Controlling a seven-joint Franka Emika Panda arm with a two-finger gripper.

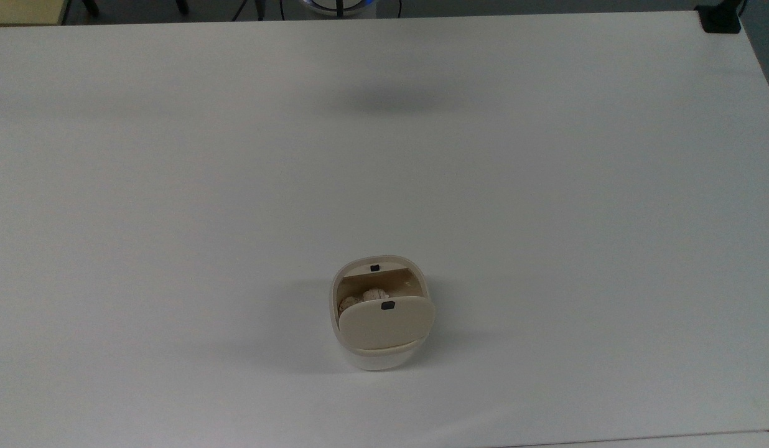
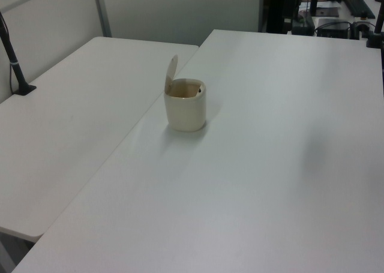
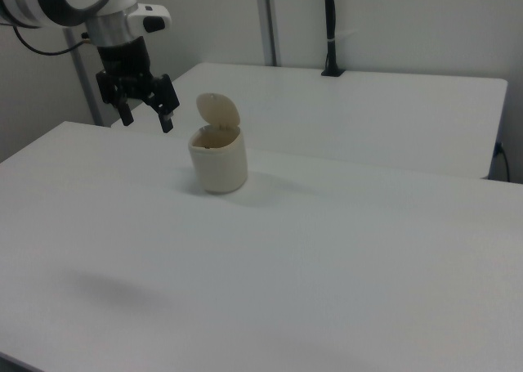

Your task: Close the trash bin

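A: Bin state?
B: Stood on the table, lid raised at the hinge, mouth uncovered. Crumpled pale stuff is seen inside in the top view.
A: Gripper?
B: Seen in the right view, held in the air, fingers spread wide, nothing gripped.
A: Bin relative to it?
B: Placed lower and to the right view's right of the fingertips, well apart. The lid is found far from the fingers, no contact.
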